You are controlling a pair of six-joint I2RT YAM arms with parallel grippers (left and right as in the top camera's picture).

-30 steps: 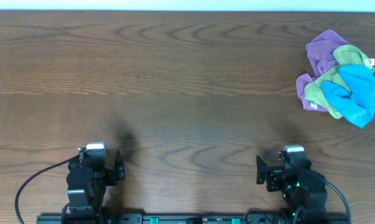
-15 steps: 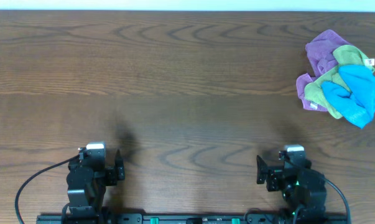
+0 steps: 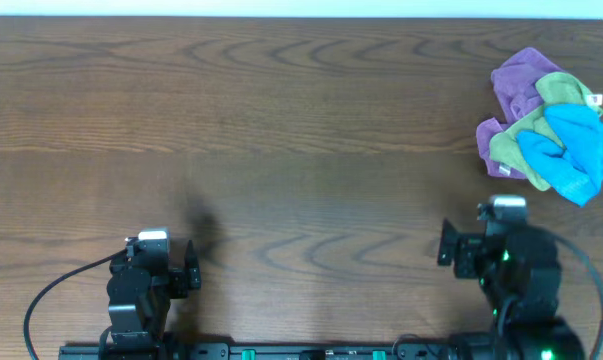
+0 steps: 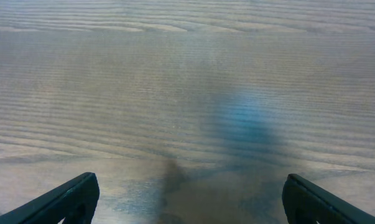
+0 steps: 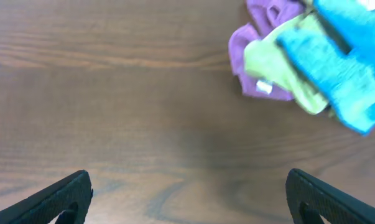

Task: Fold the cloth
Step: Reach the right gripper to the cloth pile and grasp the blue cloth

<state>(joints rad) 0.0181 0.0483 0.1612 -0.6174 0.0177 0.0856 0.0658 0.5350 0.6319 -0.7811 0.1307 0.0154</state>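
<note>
A crumpled heap of cloths [image 3: 548, 126], purple, green and blue, lies at the table's far right; it also shows blurred at the top right of the right wrist view [image 5: 311, 59]. My right gripper [image 3: 486, 240] is open and empty, a short way in front of the heap and apart from it; its fingertips [image 5: 190, 199] frame bare wood. My left gripper [image 3: 171, 270] is open and empty near the front left edge, far from the cloths; its fingertips [image 4: 190, 199] stand wide apart over bare wood.
The brown wooden table [image 3: 281, 130] spans the whole view. The arm bases and cables sit along the front edge [image 3: 301, 350].
My right arm has moved forward and to the right, towards the cloth heap. The left arm and the cloths have not moved.
</note>
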